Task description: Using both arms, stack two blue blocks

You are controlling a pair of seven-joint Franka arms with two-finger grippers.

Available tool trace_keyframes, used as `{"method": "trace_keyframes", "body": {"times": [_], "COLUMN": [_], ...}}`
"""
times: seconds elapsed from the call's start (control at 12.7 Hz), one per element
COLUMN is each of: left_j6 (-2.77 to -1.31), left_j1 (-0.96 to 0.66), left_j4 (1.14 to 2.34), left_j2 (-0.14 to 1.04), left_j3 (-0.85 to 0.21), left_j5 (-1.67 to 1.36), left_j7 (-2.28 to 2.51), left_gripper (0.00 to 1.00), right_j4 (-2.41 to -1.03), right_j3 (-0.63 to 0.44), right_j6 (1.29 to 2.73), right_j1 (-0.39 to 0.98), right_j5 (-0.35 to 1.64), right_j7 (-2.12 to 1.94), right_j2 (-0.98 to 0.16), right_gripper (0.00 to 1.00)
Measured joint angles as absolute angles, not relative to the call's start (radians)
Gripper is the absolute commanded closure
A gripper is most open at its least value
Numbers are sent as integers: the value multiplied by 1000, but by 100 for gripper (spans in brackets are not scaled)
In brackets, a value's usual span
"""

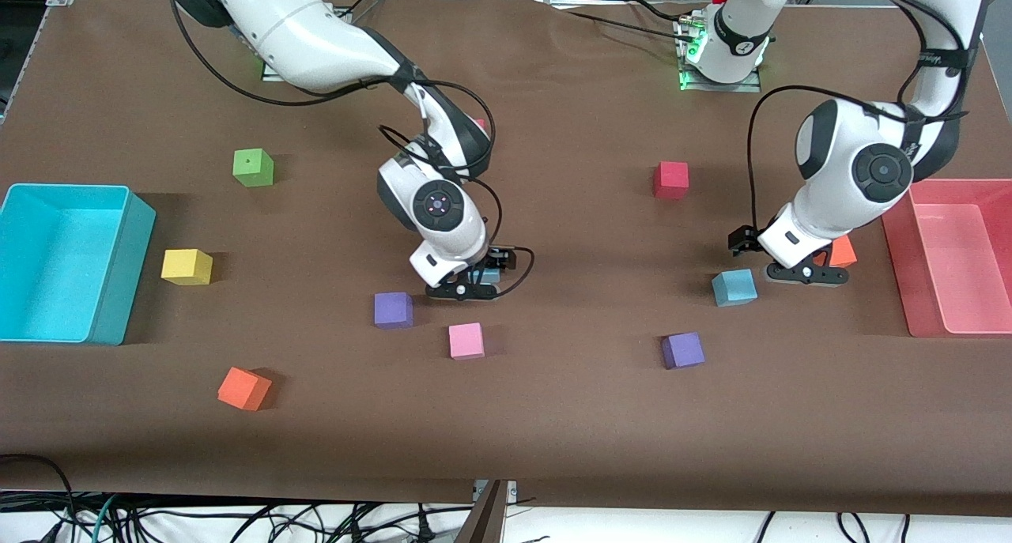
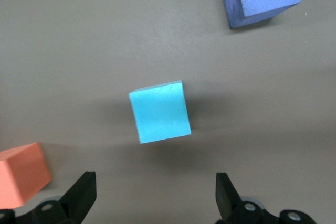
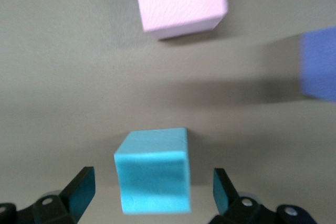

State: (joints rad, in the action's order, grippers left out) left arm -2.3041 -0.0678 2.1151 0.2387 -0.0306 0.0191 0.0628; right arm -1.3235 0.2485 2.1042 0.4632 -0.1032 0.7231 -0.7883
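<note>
One blue block [image 1: 490, 275] sits mid-table, mostly hidden under the right arm's hand. In the right wrist view it [image 3: 153, 177] stands between my right gripper's [image 3: 153, 179] open fingers, with gaps on both sides. My right gripper [image 1: 473, 285] is low over it. The second blue block [image 1: 734, 287] lies toward the left arm's end. My left gripper [image 1: 802, 273] is open and empty beside it. In the left wrist view this block [image 2: 160, 111] lies on the table ahead of the open left gripper [image 2: 155, 184].
A purple cube [image 1: 393, 309] and a pink cube [image 1: 466, 341] lie close to the right gripper. An orange cube [image 1: 843, 251] sits by the left gripper, another purple cube [image 1: 683, 350] nearby. A teal bin [image 1: 126, 274] and a pink bin [image 1: 901, 266] stand at the table's ends.
</note>
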Motion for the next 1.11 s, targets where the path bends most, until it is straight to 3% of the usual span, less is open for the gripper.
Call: {"method": "trace_keyframes", "body": {"times": [0.24, 0.39, 0.63, 0.87, 0.95, 1.11], "left_j6": [-2408, -2475, -2560, -2595, -2596, -2601], "left_j1": [-68, -68, -68, -68, -68, -68], "left_j4": [2146, 2153, 2154, 2154, 2154, 2154], "left_j2": [292, 335, 389, 420, 421, 422], "left_j3": [-32, -34, -38, -39, -39, -39], "left_j5": [4, 4, 4, 4, 4, 4], "left_j7": [63, 63, 62, 62, 61, 60], "left_gripper": [0, 0, 0, 3, 12, 42], "right_j4": [-1376, -1530, -1820, -2042, -2084, -2138], "right_j3": [259, 261, 259, 253, 253, 254], "right_j6": [2004, 2021, 2207, 2461, 2526, 2629], "right_j1": [417, 380, 328, 317, 319, 322], "right_j5": [-72, 91, 252, 460, 529, 657], "right_j7": [596, 443, 209, -31, -126, -339], "right_j2": [-635, -499, -336, -286, -286, -294], "right_gripper": [1, 1, 1, 1, 1, 1]}}
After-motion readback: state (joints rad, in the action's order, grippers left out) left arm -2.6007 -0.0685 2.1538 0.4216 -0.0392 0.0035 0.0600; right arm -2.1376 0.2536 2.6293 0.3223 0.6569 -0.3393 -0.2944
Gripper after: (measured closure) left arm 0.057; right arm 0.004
